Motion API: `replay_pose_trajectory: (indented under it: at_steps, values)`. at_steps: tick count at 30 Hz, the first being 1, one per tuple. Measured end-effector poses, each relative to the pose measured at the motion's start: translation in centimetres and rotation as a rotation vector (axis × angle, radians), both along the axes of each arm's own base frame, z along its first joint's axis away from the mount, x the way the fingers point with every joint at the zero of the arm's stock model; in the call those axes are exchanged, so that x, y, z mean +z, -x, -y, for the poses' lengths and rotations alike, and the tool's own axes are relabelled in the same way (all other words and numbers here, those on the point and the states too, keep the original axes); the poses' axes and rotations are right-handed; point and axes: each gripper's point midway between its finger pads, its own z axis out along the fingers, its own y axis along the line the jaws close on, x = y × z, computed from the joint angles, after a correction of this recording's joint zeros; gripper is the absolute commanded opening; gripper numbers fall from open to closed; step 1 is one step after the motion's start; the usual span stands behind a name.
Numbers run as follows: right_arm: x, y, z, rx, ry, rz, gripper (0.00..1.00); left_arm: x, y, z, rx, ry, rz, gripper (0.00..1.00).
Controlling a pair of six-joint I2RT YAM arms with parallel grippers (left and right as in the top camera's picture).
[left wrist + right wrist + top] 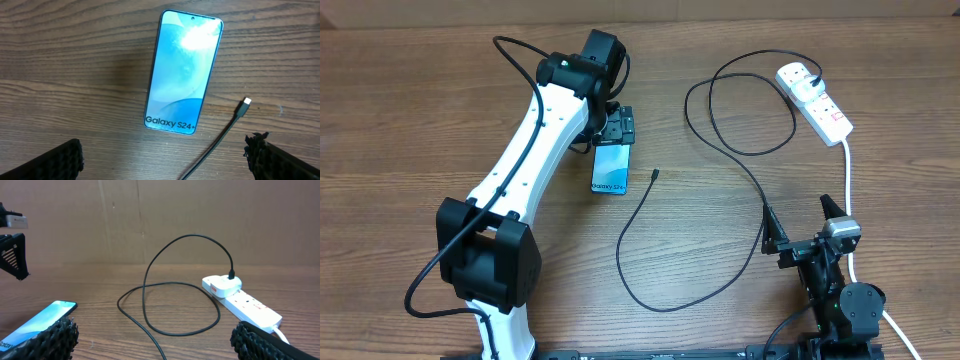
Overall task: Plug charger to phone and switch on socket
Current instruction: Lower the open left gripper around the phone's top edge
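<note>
The phone (611, 168) lies flat on the wooden table, its blue screen up and reading "Galaxy S24+" (182, 70). My left gripper (615, 140) hovers over the phone's far end, open and empty (162, 162). The charger (650, 300) is a thin black cable; its small plug tip (246, 102) rests just right of the phone, apart from it. The cable's other end runs into a white adapter (222, 284) seated in the socket (820, 105), a white power strip at the back right. My right gripper (796, 205) stands open near the front right, empty (155, 342).
The cable makes a wide loop (740, 110) between the phone and the socket, then passes close by my right gripper's left finger (770, 230). A thick white cord (848, 190) runs from the socket toward the table's front, past my right arm.
</note>
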Motion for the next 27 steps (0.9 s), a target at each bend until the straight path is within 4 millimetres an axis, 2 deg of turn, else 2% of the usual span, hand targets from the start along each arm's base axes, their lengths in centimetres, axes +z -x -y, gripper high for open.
replay_pose_trajectory:
  at_steps: [12, 18, 27]
  values:
    - [0.0, 0.0, 0.0, 0.0, 0.0, 0.001, 1.0, -2.3, -0.4, -0.2, 0.006, -0.017, -0.044, 1.0]
    - [0.0, 0.0, 0.0, -0.001, 0.0, 0.0, 1.0, -2.3, -0.6, -0.4, 0.013, -0.016, -0.038, 1.0]
    - [0.0, 0.0, 0.0, -0.001, 0.0, 0.0, 1.0, -2.3, -1.2, -2.3, 0.063, -0.003, -0.042, 1.0]
